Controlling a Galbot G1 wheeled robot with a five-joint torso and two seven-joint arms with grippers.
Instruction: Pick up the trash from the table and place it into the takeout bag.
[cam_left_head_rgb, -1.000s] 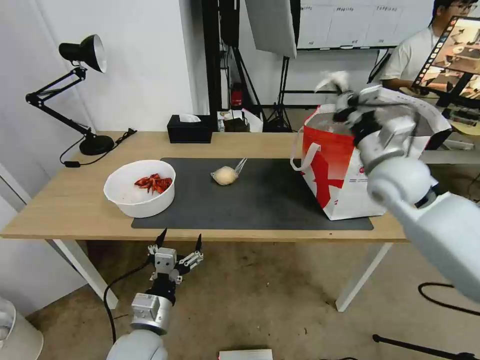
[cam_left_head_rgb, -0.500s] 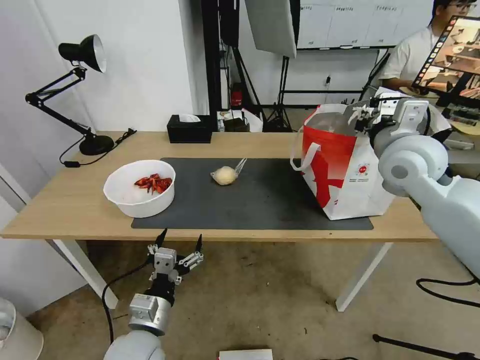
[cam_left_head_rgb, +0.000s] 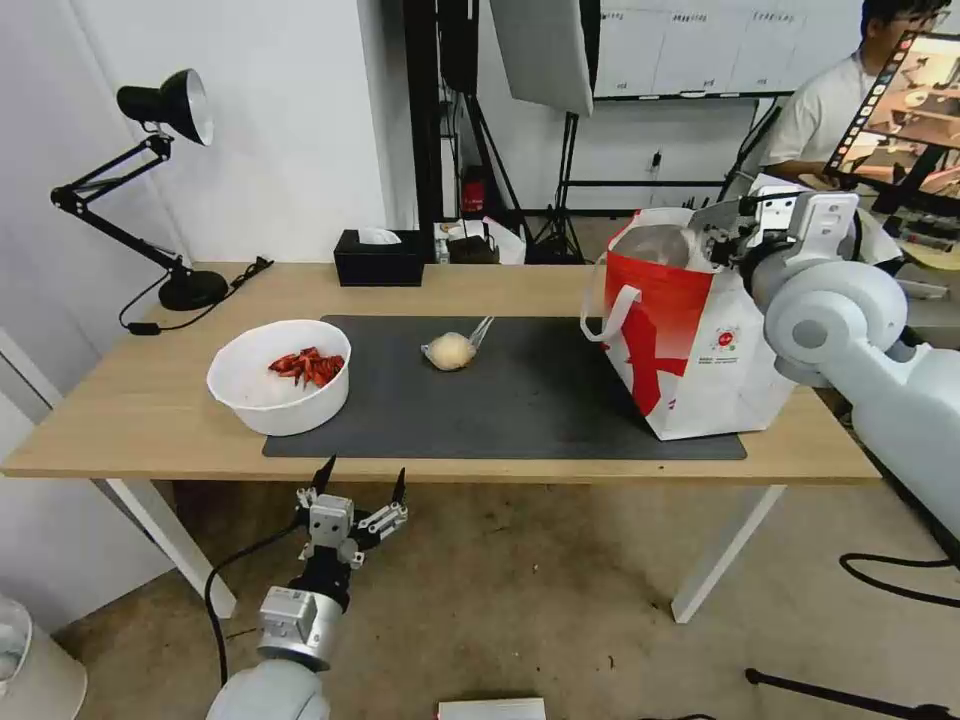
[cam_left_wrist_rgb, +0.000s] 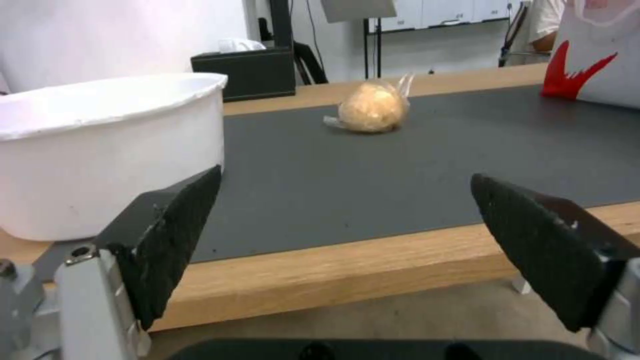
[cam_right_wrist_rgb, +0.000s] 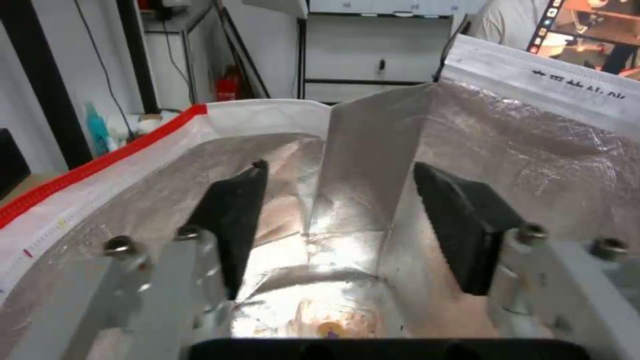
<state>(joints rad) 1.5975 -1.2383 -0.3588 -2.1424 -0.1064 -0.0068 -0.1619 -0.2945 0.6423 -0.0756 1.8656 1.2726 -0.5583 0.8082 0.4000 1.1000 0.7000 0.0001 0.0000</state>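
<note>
— Starting nearest: left gripper (cam_left_head_rgb: 357, 488) parked in front of the table (cam_left_head_rgb: 150, 400) edge, fingers spread wide, nothing held

— Next out?

— White bowl of red scraps (cam_left_head_rgb: 280, 375) on the mat's left corner, then clear bag with beige lump (cam_left_head_rgb: 452, 350) mid-mat, both waiting

— And farthest?

— Right gripper (cam_left_head_rgb: 722, 240) over the mouth of the takeout bag (cam_left_head_rgb: 700, 350), fingers (cam_right_wrist_rgb: 233, 215) apart and empty above the foil lining

— Advice for the step?

— Judging the drop done: lift straight up, clear of the rim and white handles, no snagging or tipping the bag, then swing toward the beige lump
</note>
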